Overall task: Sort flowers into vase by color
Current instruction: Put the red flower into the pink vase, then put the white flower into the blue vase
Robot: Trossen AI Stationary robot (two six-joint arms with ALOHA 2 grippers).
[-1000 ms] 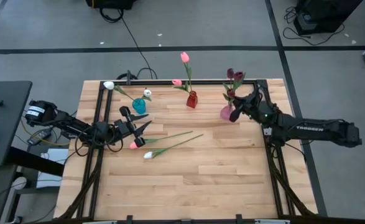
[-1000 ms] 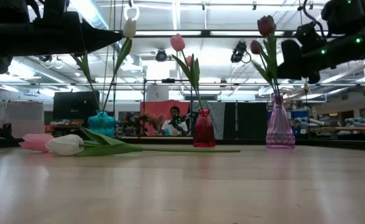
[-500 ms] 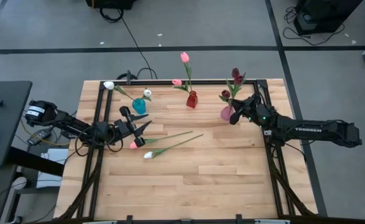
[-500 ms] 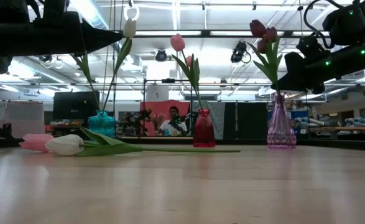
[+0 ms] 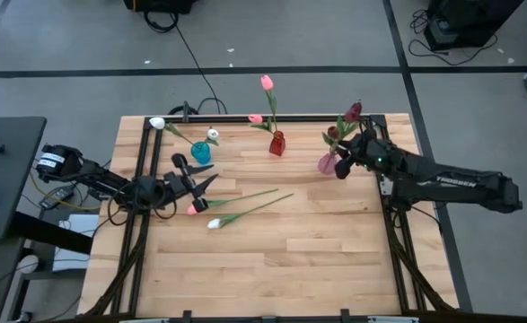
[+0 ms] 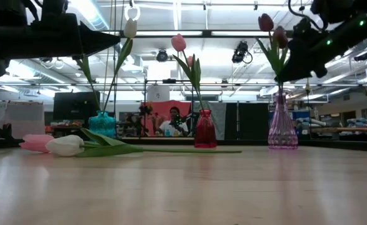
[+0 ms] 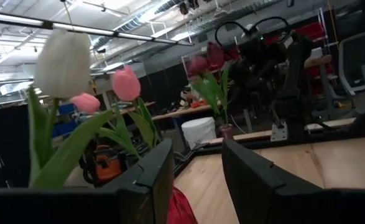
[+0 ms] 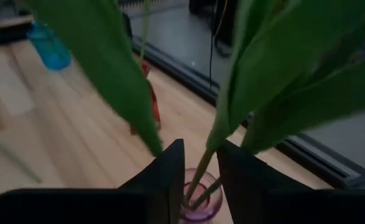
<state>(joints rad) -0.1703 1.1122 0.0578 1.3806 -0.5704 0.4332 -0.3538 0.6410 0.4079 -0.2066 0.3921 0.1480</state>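
Turned a little over the last second, the right gripper (image 5: 342, 160) is now seen directly above the purple vase (image 5: 327, 162), its fingers set narrowly around a maroon tulip's stem (image 8: 198, 177) whose foot is already inside the vase mouth; the dark heads have swung with it. The placement is judged nearly done, withdrawal remaining. The left gripper (image 5: 194, 175) is held open and empty beside the teal vase (image 5: 200, 152). Three vases are counted, the red vase (image 5: 276, 144) included. Two tulips lie on the table: one pink (image 5: 194, 208), one white (image 5: 215, 223).
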